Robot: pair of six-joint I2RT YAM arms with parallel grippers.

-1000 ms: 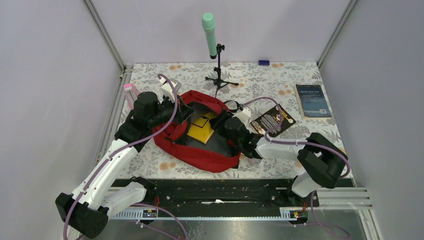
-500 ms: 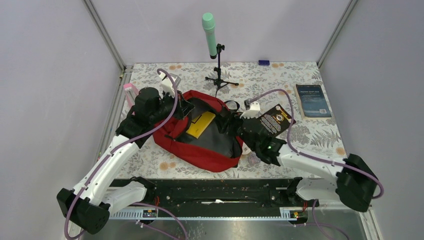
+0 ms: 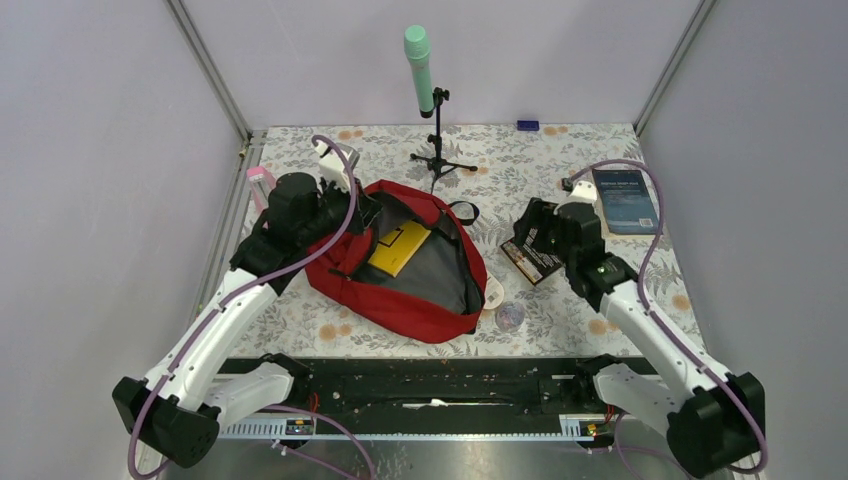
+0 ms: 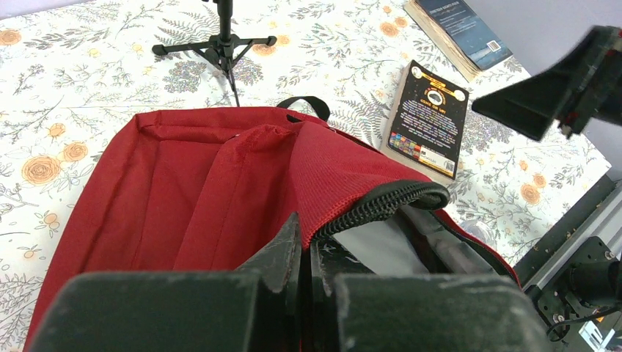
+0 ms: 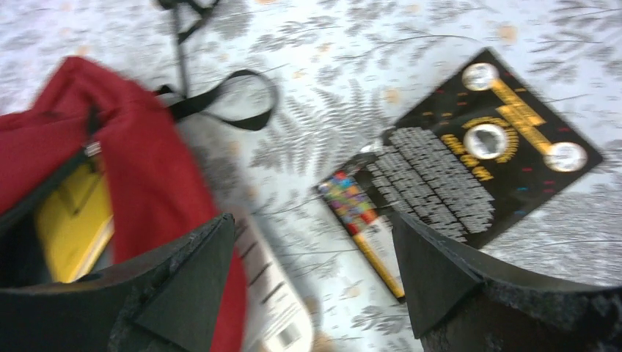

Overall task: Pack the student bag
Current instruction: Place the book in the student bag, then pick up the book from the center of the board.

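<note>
The student bag (image 3: 420,305) lies open in the middle of the table, red with a grey lining, its red side (image 4: 198,176) filling the left wrist view. A yellow book (image 3: 400,248) lies inside it. My left gripper (image 3: 366,214) is shut on the bag's upper rim (image 4: 345,198) beside the black zipper and holds the mouth open. My right gripper (image 3: 537,226) stands open and holds nothing, to the right of the bag (image 5: 147,169), well above a black paperback (image 3: 533,262). In the right wrist view the paperback (image 5: 477,161) lies just ahead of the right gripper (image 5: 312,271).
A dark blue book (image 3: 625,200) lies at the far right. A microphone stand (image 3: 438,150) with a green head stands behind the bag. A white card (image 3: 493,292) and a small round clear thing (image 3: 510,316) lie by the bag's right corner. A pink item (image 3: 260,186) sits far left.
My right gripper has come out of the bag, swung right to the black paperback and opened wider. The yellow book stays inside the bag. The left gripper keeps its hold.
</note>
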